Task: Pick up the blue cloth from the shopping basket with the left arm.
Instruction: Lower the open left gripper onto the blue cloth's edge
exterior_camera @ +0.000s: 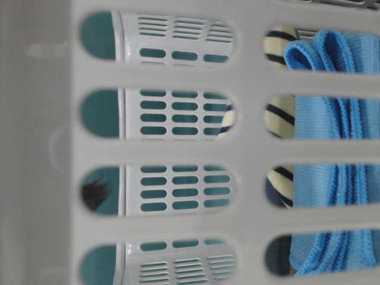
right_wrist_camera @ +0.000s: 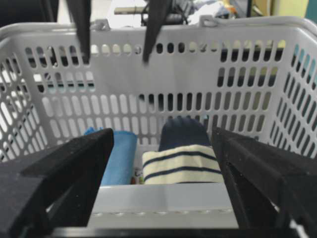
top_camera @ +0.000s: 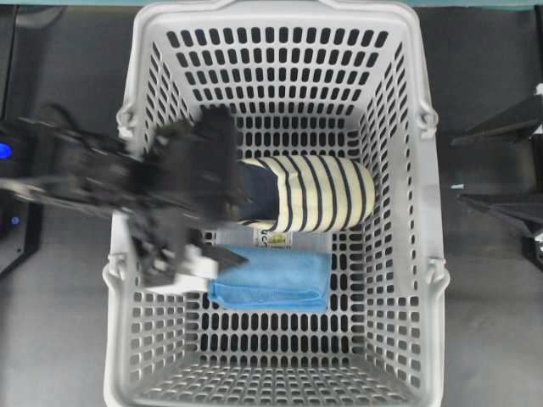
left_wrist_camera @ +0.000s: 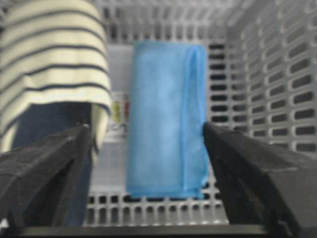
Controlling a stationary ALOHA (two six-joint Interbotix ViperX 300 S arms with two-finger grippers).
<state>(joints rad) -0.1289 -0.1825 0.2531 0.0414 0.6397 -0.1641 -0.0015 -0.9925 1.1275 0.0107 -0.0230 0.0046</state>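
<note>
Hovering over blue cloth (jaws apart)

The blue cloth is a small light-blue soft piece, folded into a flat rectangle with layered edges along one side, lying on the floor of the shopping basket toward its near half. The basket is a large light-grey plastic one, rectangular, with slotted walls and floor and handle lugs on its rim. The left arm reaches in over the basket's left wall, its black end effector spread wide above the cloth without touching it.
</note>
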